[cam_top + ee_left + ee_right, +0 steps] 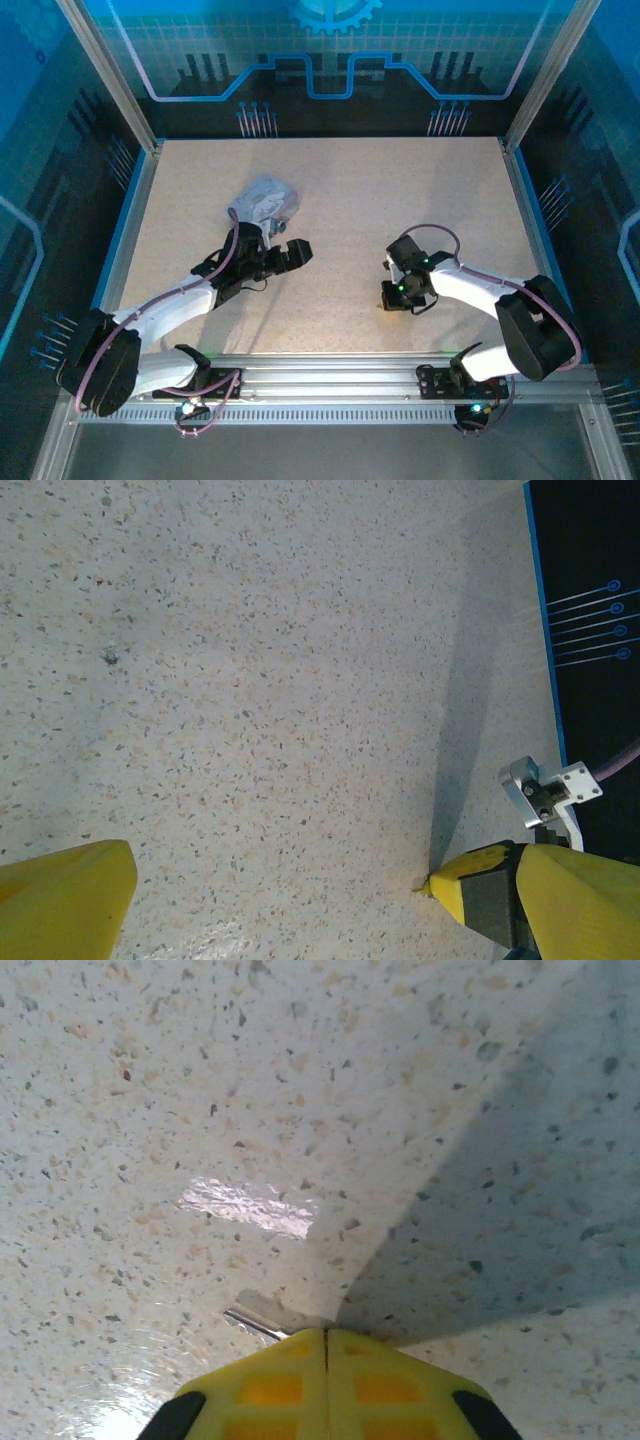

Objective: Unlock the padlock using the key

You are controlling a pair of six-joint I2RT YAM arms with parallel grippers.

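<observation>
Key, a thin silvery sliver, lay flat on the table, its end pinched in the clenched right gripper; left gripper gaped near a crumpled bag, contents unclear.

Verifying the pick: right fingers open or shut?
Shut: the yellow fingers meet along a thin seam. Whether they pinch the key: cannot tell.
</observation>
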